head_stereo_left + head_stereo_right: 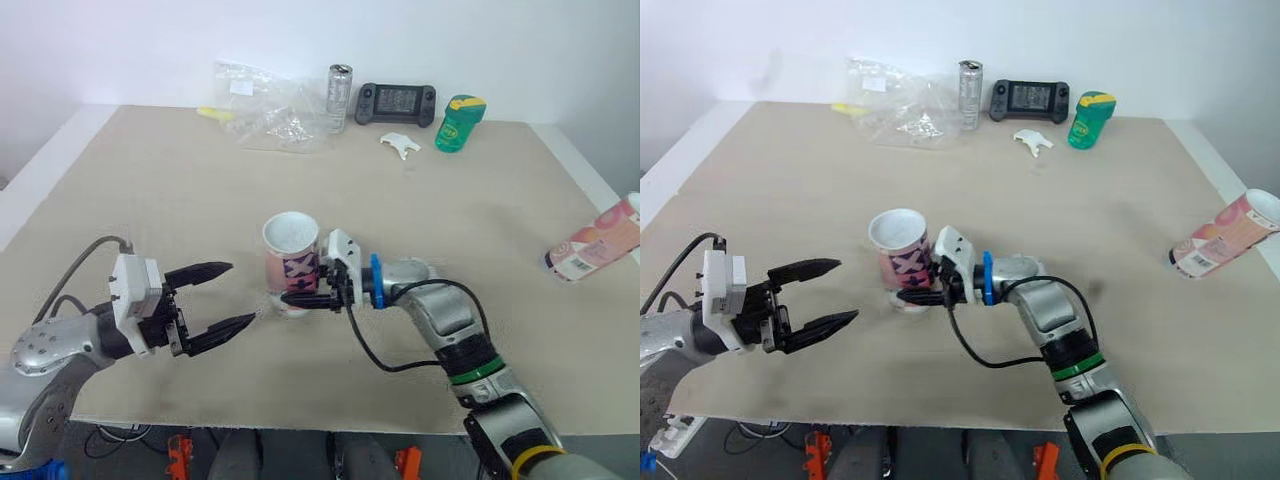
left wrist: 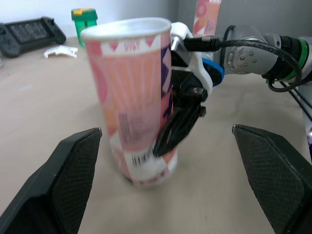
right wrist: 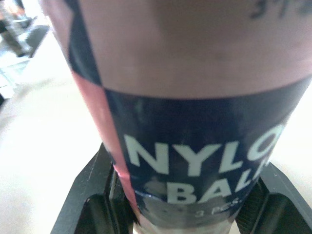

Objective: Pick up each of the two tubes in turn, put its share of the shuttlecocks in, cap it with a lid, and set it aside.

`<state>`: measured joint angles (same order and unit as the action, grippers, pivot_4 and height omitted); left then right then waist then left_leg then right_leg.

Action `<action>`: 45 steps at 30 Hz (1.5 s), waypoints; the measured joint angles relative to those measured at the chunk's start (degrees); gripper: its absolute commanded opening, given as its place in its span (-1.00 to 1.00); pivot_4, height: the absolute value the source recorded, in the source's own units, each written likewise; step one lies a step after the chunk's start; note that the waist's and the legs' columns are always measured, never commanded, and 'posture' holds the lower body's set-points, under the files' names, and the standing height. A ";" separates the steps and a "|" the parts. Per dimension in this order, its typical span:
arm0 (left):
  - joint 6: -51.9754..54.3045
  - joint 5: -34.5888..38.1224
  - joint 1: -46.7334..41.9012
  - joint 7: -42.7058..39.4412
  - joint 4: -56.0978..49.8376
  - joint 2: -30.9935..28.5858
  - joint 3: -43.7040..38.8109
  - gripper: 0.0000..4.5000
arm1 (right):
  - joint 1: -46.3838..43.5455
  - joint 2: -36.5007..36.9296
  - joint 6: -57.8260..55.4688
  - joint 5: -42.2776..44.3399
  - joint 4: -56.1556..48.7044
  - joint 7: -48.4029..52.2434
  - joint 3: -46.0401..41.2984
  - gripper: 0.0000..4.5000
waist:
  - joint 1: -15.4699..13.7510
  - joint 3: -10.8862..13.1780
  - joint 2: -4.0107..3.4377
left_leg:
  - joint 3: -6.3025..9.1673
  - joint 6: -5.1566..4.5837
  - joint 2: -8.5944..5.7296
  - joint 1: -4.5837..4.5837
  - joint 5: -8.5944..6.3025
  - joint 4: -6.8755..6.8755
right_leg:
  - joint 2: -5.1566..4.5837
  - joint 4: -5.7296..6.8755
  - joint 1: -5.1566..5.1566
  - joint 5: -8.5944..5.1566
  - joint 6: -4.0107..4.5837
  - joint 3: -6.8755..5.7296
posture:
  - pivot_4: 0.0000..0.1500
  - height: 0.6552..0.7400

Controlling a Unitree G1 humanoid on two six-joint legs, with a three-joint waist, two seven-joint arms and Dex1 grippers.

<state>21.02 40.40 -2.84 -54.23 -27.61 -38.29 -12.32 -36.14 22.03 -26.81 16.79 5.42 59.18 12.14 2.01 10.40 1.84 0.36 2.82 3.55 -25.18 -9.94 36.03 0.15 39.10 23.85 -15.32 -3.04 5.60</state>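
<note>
I've got my right gripper (image 1: 297, 292) clamped on the lower part of the pink tube (image 1: 291, 250), which stands upright mid-tabletop (image 1: 170, 200), no lid on. My left gripper (image 1: 243, 292) is wide open just beside it. The second tube (image 1: 595, 241) stands near the right edge.

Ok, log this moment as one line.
right gripper: shut on upright pink-patterned cardboard tube, top open | left gripper: open, beside tube, apart | second pink tube: upright, far right
</note>
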 measured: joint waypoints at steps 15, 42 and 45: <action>-1.30 -5.26 -24.32 1.15 19.53 15.57 13.37 1.00 | 5.64 16.24 4.88 0.02 19.33 -26.06 -35.12 0.06 | 0.93 0.00 -0.10 | -0.15 -0.25 -0.24 0.14 -0.14 0.30 | -0.05 -0.09 -0.30 0.28 0.04 0.42 | 1.00 0.56; 8.25 -6.16 -18.81 0.50 18.40 6.75 11.56 1.00 | 15.91 20.12 5.08 0.37 21.79 -16.46 -31.07 0.98 | 0.77 -0.08 -0.16 | -0.17 -0.30 -0.24 0.54 -0.10 0.37 | -0.02 -0.08 -0.70 0.13 -0.41 0.53 | 1.00 0.56; 9.44 -6.19 -14.88 1.20 17.33 3.82 9.90 1.00 | 22.59 24.07 2.28 1.68 15.24 -11.70 -31.01 0.98 | 0.50 -0.08 -0.16 | -0.16 -0.29 -0.25 0.52 -0.11 0.35 | -0.05 -0.08 -0.70 0.02 -0.41 0.50 | 1.00 0.56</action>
<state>30.46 34.20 -17.72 -53.03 -10.28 -34.47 -2.42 -13.55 46.10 -24.52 18.47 20.65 47.48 -18.88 2.51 10.32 1.68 0.20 2.54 3.30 -24.66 -10.05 36.39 0.09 39.02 23.14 -15.29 -3.45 6.10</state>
